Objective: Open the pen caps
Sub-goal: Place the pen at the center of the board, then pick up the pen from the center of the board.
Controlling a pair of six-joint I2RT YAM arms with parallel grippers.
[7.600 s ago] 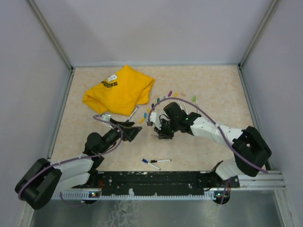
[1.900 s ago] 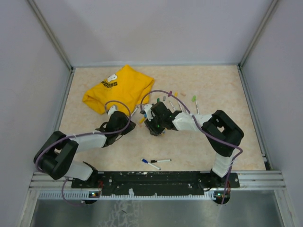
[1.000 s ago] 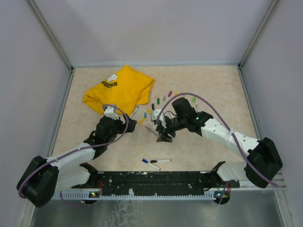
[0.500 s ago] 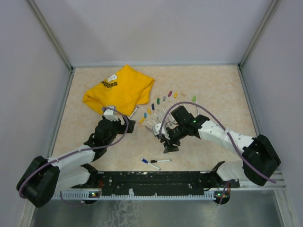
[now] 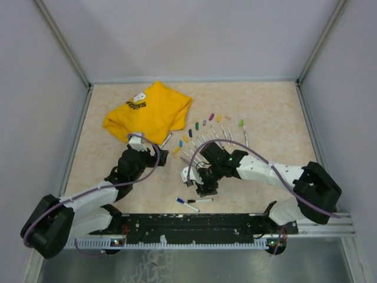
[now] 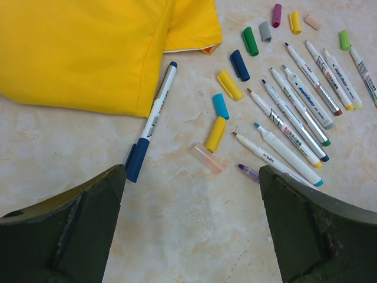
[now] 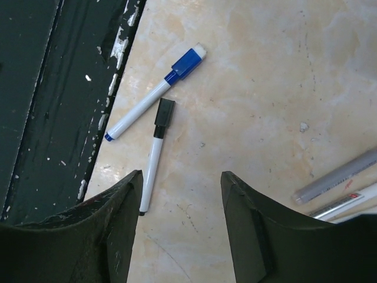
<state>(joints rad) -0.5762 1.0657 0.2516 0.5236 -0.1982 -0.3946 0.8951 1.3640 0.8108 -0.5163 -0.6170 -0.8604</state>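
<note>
Several loose pen caps (image 6: 239, 65) in yellow, blue, green, grey and purple lie in a curved row beside uncapped pens (image 6: 294, 112); from above the caps (image 5: 197, 125) sit right of the shirt. A pen with a dark blue cap (image 6: 150, 125) lies against the shirt. My left gripper (image 6: 191, 177) (image 5: 156, 153) hovers open just short of it, holding nothing. Close to the front rail, my right gripper (image 7: 181, 177) (image 5: 203, 190) hangs open above two capped pens. One pen (image 7: 141, 109) wears a blue cap (image 7: 187, 62). The other pen (image 7: 150, 171) wears a black cap (image 7: 164, 111).
A crumpled yellow T-shirt (image 5: 147, 112) lies at the back left. The black base rail (image 5: 194, 223) runs along the near edge, right beside the two capped pens. Grey pen barrels (image 7: 336, 183) show at the right of the right wrist view.
My right gripper has moved from the pen row toward the near edge, to above the two capped pens. The left gripper has stayed open and moved down and sideways.
</note>
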